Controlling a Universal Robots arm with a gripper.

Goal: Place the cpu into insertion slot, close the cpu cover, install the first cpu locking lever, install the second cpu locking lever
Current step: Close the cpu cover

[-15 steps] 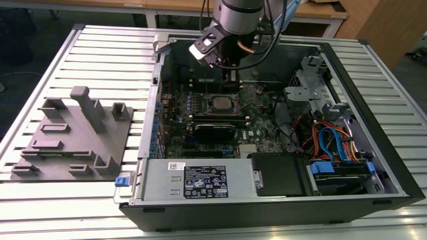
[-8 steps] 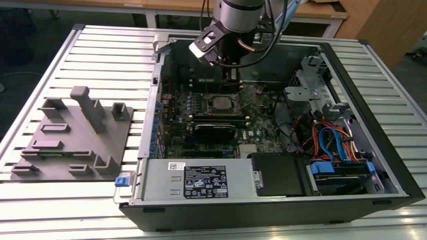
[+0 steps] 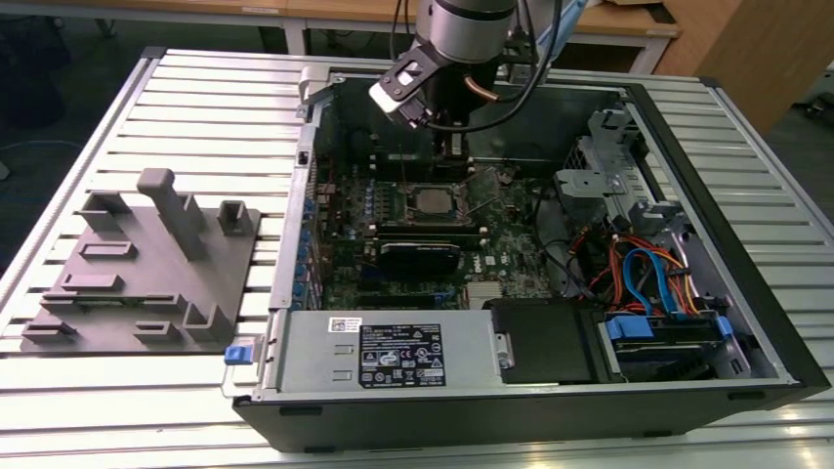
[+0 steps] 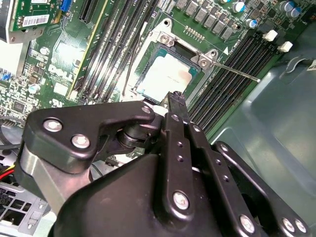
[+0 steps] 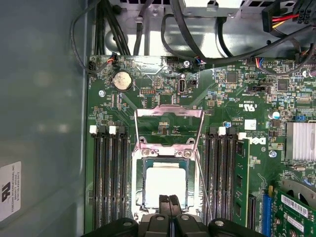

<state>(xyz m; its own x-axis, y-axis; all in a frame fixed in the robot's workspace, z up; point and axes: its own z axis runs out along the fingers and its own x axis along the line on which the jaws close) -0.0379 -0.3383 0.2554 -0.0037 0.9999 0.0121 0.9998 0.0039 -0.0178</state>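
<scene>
Step 1 looks done: the cpu (image 5: 165,183) sits flat inside the insertion slot (image 5: 142,170), silvery top up, sq w/ the slot's rim in both wrist views. Steps 2-4 not done, as far as I can judge. The cpu cover (image 5: 168,113) is swung open, hinged at the slot edge opposite the jaws & laid back away from the slot. Green board shows thru its window, so nothing covers the chip. One locking lever (image 4: 237,72) looks unlatched: in the second wrist view its thin wire rod sticks out from a slot corner, over the memory slots (image 4: 217,98) beside the slot. A 2nd thin wire (image 4: 129,74) runs along the opposite side of the slot. It's prob the other lever & looks free too, tho I can't tell for sure. Jaws are pressed together w/ no gap in the first wrist view; the fingertips (image 5: 167,202) hold nothing. They hang at the slot's near edge, close to the chip's rim; touching or not, can't tell. In the exterior view the arm (image 3: 470,24) stands over the slot inside the open pc case (image 3: 763,293), which lies on the worktop (image 3: 195,88). So approx 1 of 4 steps complete; cover + both levers left.
</scene>
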